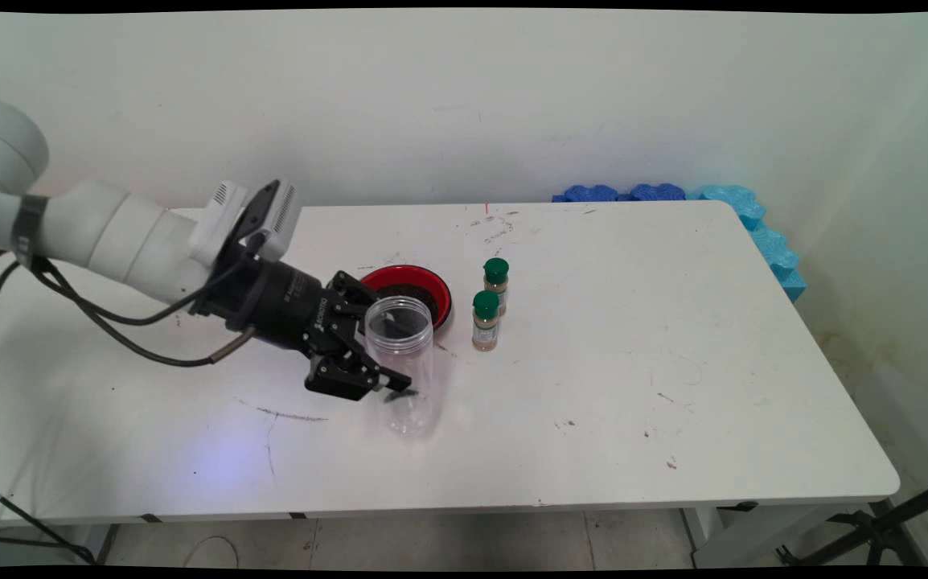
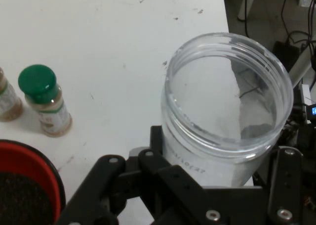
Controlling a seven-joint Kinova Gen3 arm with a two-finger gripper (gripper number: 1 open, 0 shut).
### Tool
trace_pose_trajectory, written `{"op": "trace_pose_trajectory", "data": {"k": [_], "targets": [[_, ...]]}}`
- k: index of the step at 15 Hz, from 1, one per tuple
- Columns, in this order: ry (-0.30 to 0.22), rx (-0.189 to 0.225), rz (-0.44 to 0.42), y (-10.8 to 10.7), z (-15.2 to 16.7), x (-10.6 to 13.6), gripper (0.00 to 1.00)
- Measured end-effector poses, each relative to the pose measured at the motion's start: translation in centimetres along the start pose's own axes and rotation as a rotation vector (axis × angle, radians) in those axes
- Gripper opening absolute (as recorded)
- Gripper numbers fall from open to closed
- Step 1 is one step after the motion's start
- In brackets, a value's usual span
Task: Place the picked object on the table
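The gripper [image 1: 379,354] is clasping one clear open jar [image 1: 408,362] upright just above the white table [image 1: 633,386], its fingers pressing the jar's sides. One red bowl [image 1: 420,283] is sitting just behind the jar. Two green-capped spice bottles [image 1: 486,320] are standing right of the bowl.

A clear open jar [image 1: 406,362] is held just above the white table [image 1: 673,346], a red bowl [image 1: 416,283] of dark contents just behind it, two green-capped spice bottles [image 1: 486,320] to its right, blue foam [image 1: 753,221] far right.
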Motion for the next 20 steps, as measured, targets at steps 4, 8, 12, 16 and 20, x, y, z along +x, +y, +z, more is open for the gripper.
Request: {"op": "trace_pose_trajectory", "data": {"k": [4, 8, 12, 16, 20], "targets": [[0.003, 0.006, -0.028, -0.1, 0.7, -0.7, 0.0], [0.008, 0.012, -0.052, -0.2, 1.2, -1.3, 0.0], [0.013, 0.017, -0.064, -0.3, 1.6, -1.7, 0.0], [0.025, 0.028, -0.061, -0.3, 2.0, -2.2, 0.0], [0.036, 0.04, -0.054, -0.4, 2.4, -2.7, 0.0]]}}
